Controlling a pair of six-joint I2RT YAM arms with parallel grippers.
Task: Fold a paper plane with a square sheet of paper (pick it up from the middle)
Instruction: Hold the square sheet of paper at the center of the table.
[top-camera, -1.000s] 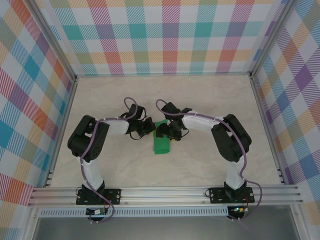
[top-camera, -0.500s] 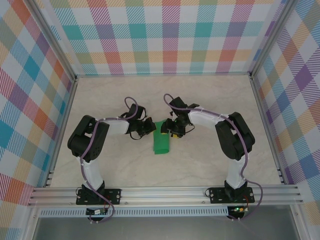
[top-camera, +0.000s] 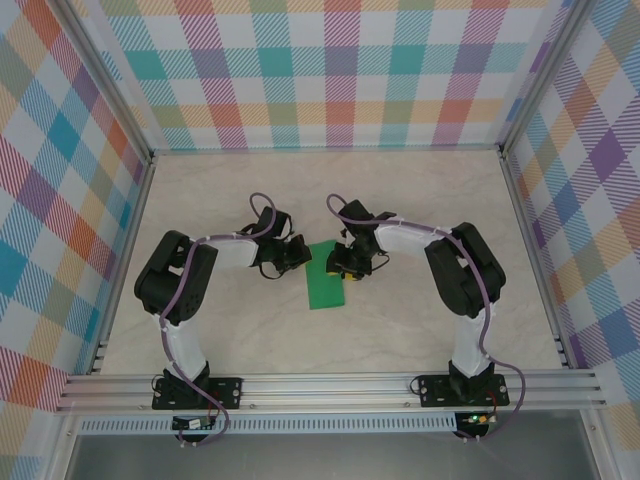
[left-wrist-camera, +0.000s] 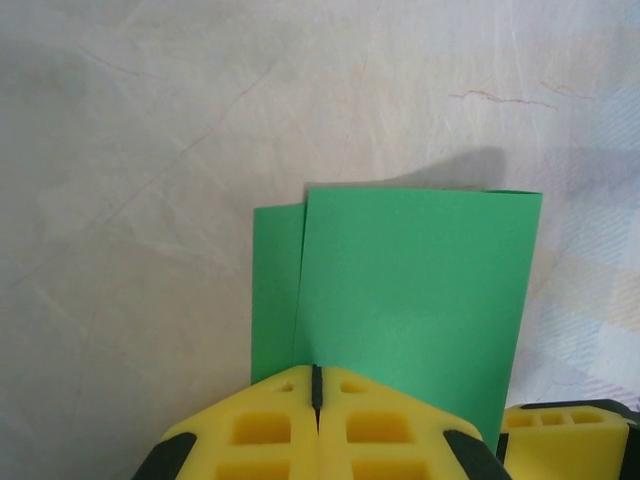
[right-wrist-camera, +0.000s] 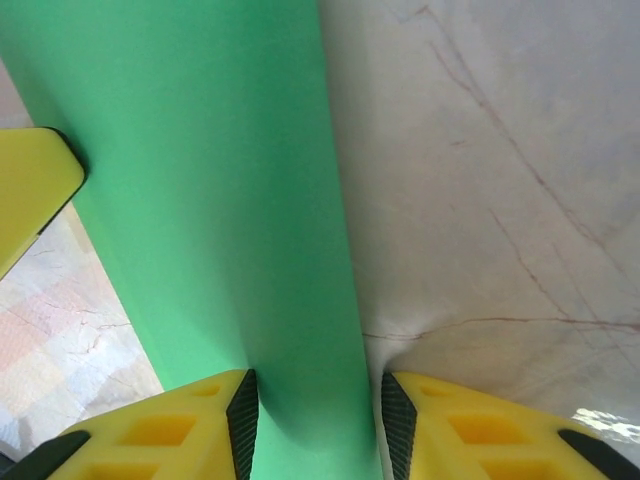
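The square sheet of paper (top-camera: 326, 287) lies on the table folded into a bright-green upright rectangle, with the top layer's edge set slightly off the lower one (left-wrist-camera: 410, 290). My left gripper (top-camera: 299, 256) is shut, its tips (left-wrist-camera: 316, 372) at the paper's left edge; I cannot tell whether paper is pinched between them. My right gripper (top-camera: 339, 267) stands open at the paper's upper right. Its jaws (right-wrist-camera: 318, 415) straddle the long right edge of the paper (right-wrist-camera: 210, 200), one pad over the paper and one over bare table.
The pale marbled tabletop (top-camera: 430, 200) is ringed by checked walls and aluminium rails (top-camera: 330, 385). A yellow finger of the right gripper (left-wrist-camera: 565, 440) shows in the left wrist view, and one of the left gripper (right-wrist-camera: 30, 190) in the right wrist view.
The right gripper shifted right off the middle of the paper to its right edge, and its jaws narrowed. The paper now lies a little wider and flatter. The left arm held still.
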